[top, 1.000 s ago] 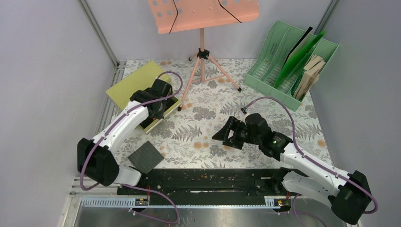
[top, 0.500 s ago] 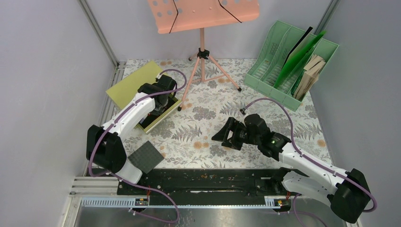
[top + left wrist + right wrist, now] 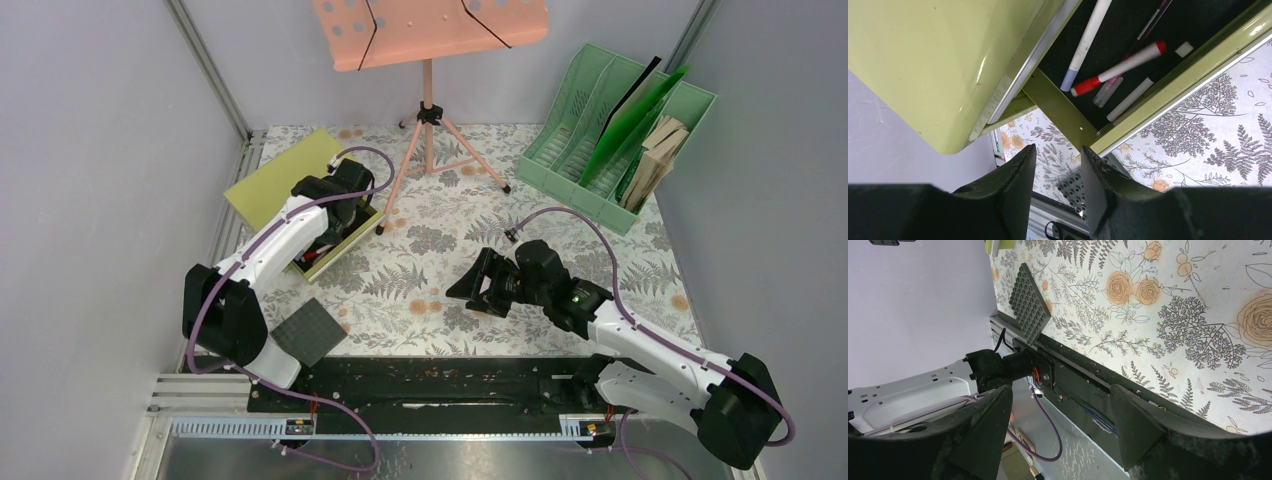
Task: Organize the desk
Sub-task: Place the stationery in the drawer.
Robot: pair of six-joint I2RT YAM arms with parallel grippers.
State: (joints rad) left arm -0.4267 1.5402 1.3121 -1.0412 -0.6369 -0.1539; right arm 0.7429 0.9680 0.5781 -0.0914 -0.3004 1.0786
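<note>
worktop: the worktop (image 3: 420, 275) lay flat across the whole cell, from the arm bases to the back wall, with metal rails at its edges.
handling: it looked like a heavy, rigid, fixed slab, nothing to lift; the tidying would fall to the loose things on it.
where to take hold: the dark grid pad (image 3: 308, 332) near the left arm's base seemed thin, stiff and light, best pinched at a free corner. the red-capped marker (image 3: 1120, 67) in the open drawer (image 3: 1198, 22) was slim and round, apt to roll, so best taken across its barrel.
left arm: stretched forward over the olive-yellow cabinet (image 3: 285, 172), wrist bent down above the drawer's front corner.
left claw (image 3: 1055, 165): jaws parted a little, nothing between them.
right arm: reached low toward mid-worktop, wrist turned to the left.
right claw (image 3: 1060, 390): spread wide and empty, above bare worktop, well apart from the pad.
</note>
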